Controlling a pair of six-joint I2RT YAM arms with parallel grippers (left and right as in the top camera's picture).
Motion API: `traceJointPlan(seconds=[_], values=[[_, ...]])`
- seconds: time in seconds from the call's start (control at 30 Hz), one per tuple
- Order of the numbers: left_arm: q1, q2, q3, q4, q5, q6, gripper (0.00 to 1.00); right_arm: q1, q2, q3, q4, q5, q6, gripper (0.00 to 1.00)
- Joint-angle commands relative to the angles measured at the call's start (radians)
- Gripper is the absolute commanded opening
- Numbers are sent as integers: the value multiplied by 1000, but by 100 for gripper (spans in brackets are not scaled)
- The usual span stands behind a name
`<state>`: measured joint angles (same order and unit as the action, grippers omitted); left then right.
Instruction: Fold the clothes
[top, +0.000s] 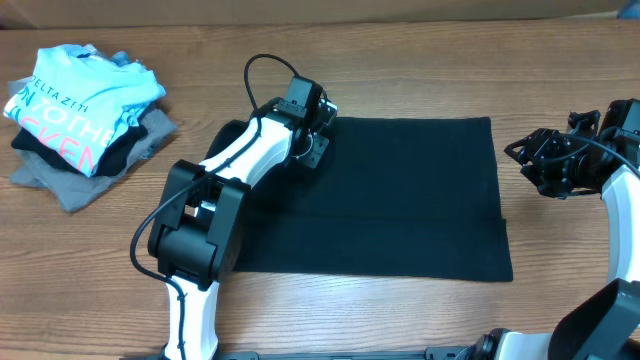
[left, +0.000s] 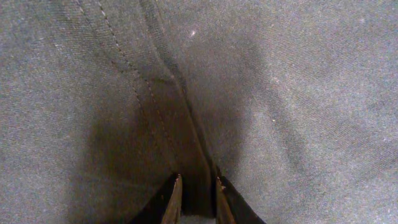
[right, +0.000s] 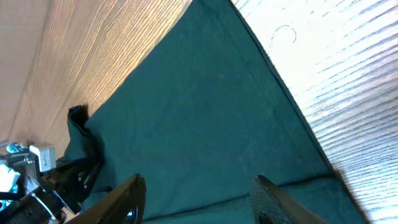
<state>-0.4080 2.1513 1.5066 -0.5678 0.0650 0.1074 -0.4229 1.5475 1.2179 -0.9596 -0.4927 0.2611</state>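
Black garment lies spread flat as 1 broad rectangle at the centre of the table, its edges roughly square to the table's sides. The left gripper sits over the garment near its 12 o'clock edge, well in from the corner. In the left wrist view its fingers stand almost together with a raised ridge of dark cloth and a stitched seam running down into the narrow gap, so the left gripper appears to be closing on that ridge. Judged from this hold, the ridge is being pinched for a fold.

The right gripper hangs off the cloth, just beside its 3 o'clock edge. In the right wrist view the right gripper has its 2 fingers spread wide with nothing between them, facing the cloth's near corner; this placement probably readies it for a corner on its own side.

A pile of clothes rests at 10 o'clock, well apart from the garment, with a light-blue T-shirt topping darker and grey pieces. Whether these are finished or waiting cannot be told.

Surface: wood-grain tabletop, matte, bare around the cloth. Of the room only a pale strip beyond the 12 o'clock edge shows.
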Motion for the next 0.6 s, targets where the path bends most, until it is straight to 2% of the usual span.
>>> traceJointPlan(seconds=[0.0, 0.03, 0.07, 0.27, 0.43, 0.57], values=[[-5, 38, 36, -13, 2, 0, 25, 3, -16, 27, 5, 2, 0, 57], [-5, 38, 45, -19, 2, 0, 30, 3, -16, 27, 5, 2, 0, 57], [-5, 38, 53, -26, 2, 0, 31, 3, -16, 27, 5, 2, 0, 57], [-5, 38, 61, -50, -26, 1, 4, 3, -16, 27, 3, 2, 0, 57], [-3, 28, 75, -103, -87, 0, 4, 3, -16, 27, 5, 2, 0, 57], [2, 2, 150, -188, -145, 1, 4, 3, -16, 27, 34, 2, 0, 57]])
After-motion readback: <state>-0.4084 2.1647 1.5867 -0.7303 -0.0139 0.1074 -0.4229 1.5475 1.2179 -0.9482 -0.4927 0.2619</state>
